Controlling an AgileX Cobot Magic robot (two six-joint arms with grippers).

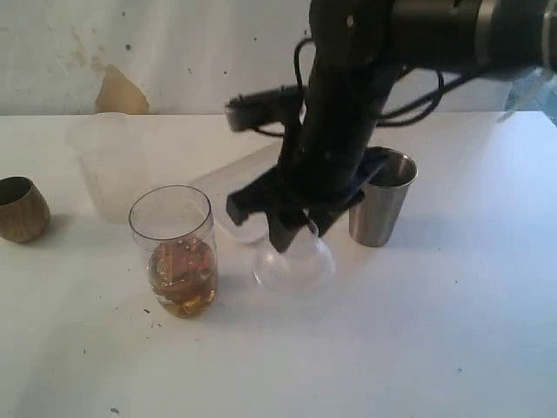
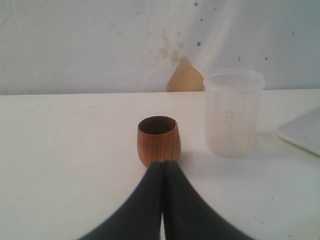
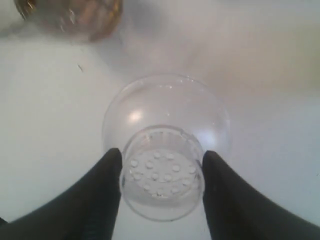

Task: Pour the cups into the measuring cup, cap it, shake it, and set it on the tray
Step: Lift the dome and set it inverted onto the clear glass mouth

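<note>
The clear measuring cup [image 1: 174,252] stands uncapped at front left of centre, holding amber liquid with pieces in it; its base shows in the right wrist view [image 3: 70,17]. To its right hangs the clear dome cap [image 1: 294,261], and my right gripper [image 1: 291,231] is shut on the cap's perforated neck [image 3: 161,175], one finger pressed on each side. The steel tumbler [image 1: 383,198] stands upright to the right of the cap. The brown wooden cup [image 1: 19,209] stands at the far left, its inside dark [image 2: 158,140]. My left gripper [image 2: 164,162] is shut and holds nothing, its tips well away from that cup.
A frosted milky cup [image 1: 109,170] stands behind the measuring cup, to the right of the wooden cup [image 2: 232,112]. The white tray [image 1: 231,178] lies behind the cap, partly hidden by my right arm; its corner shows in the left wrist view [image 2: 302,132].
</note>
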